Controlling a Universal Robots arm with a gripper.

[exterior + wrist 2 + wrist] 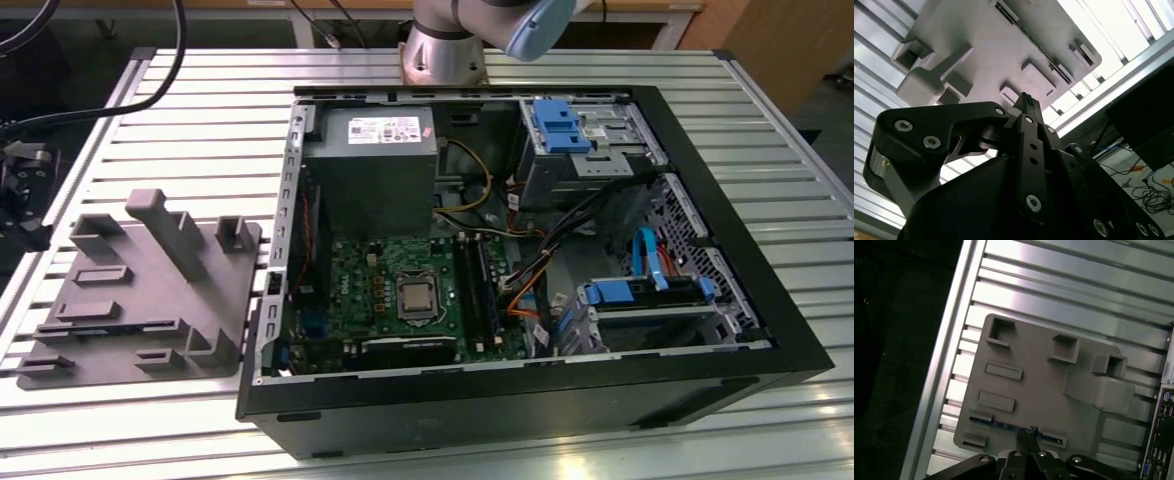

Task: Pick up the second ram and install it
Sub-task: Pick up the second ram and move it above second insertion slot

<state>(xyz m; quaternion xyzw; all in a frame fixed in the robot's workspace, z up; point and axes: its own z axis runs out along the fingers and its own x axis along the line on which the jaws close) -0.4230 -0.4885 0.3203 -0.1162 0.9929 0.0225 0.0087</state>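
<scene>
The gripper (1030, 431) hangs above the grey holder tray (1034, 385) with its fingers (1025, 436) pressed together and nothing between them. Just past their tips, the second ram (1003, 425) stands on edge in a tray slot, a dark-blue strip running out to either side. By this showing it is neither grasped nor lifted. Seating it in the motherboard slots (477, 290) of the open computer case (534, 400) remains undone.
</scene>
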